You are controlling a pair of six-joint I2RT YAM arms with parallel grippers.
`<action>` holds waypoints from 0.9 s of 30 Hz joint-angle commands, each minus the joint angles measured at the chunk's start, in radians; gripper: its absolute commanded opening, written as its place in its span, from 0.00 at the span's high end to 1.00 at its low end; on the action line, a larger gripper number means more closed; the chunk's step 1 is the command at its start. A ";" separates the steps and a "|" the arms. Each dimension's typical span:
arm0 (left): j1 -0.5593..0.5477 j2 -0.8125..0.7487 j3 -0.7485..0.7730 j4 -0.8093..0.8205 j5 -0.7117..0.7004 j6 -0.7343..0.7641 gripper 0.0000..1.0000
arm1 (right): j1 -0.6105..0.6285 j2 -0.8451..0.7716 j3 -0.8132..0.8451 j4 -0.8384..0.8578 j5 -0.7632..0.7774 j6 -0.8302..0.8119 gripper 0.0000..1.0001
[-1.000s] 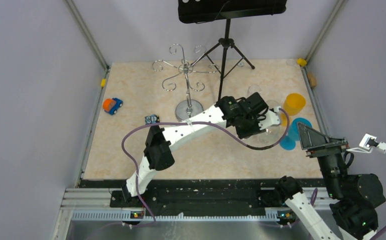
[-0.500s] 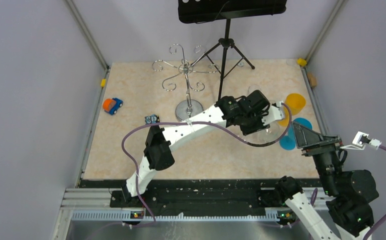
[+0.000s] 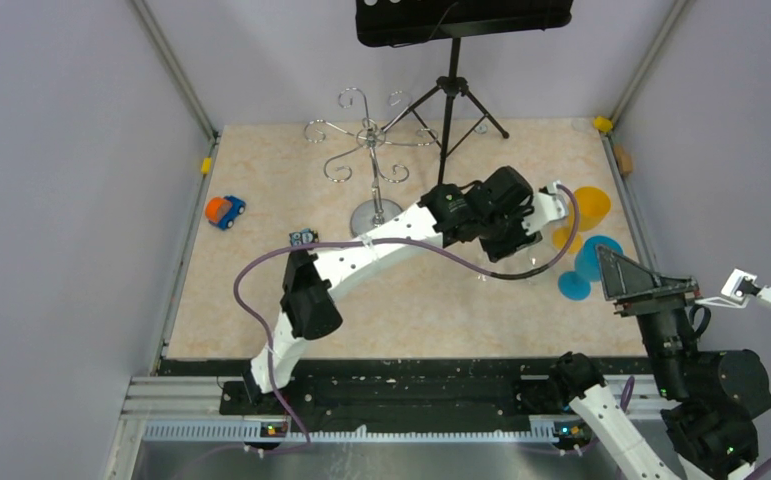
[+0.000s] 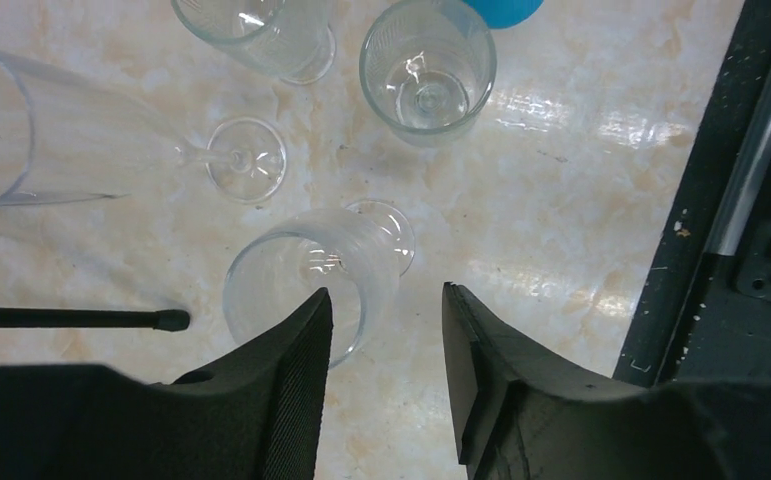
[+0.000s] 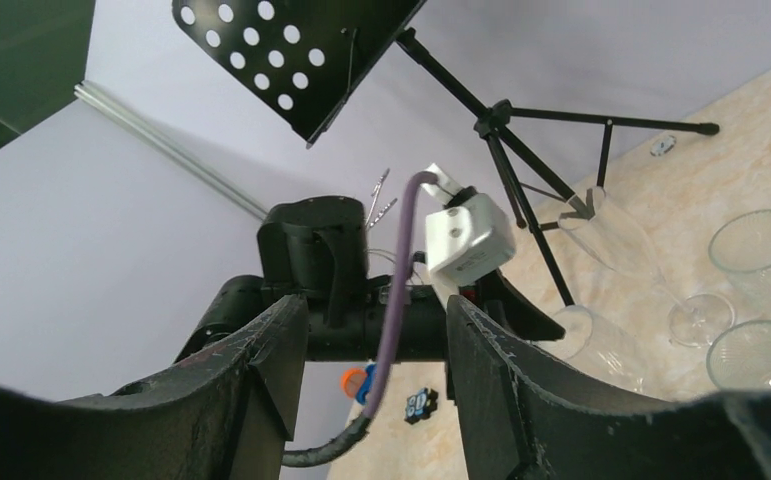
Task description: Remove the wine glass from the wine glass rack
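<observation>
left claw [image 4: 384, 300] has spread and lifted off; fingers apart, empty. wine glass [image 4: 306, 285] stands on table [image 4: 561, 200] just beneath it, well apart from rack [image 3: 373, 150], whose hooks are bare. right claw [image 5: 373, 305] apart, empty. task looks done.

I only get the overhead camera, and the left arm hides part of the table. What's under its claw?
Observer: A clear wine glass on the table, just beyond the left gripper, whose fingers stand apart, not clamping it.
Operator: Anything else down there?
Observer: Three more clear glasses nearby, one a tall flute.
Operator: And the right claw?
Observer: The right gripper is open and empty, facing the left arm.
</observation>
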 commanded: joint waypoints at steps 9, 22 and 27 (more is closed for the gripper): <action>-0.001 -0.438 -0.147 0.102 0.004 -0.174 0.05 | 0.010 0.041 0.165 -0.064 0.091 -0.157 0.18; -0.002 -1.107 -0.678 0.154 -0.587 -0.543 0.01 | 0.010 0.245 0.460 -0.406 0.269 -0.442 0.04; -0.001 -1.416 -0.885 0.169 -0.763 -0.596 0.01 | 0.010 0.291 0.540 -0.514 0.335 -0.481 0.03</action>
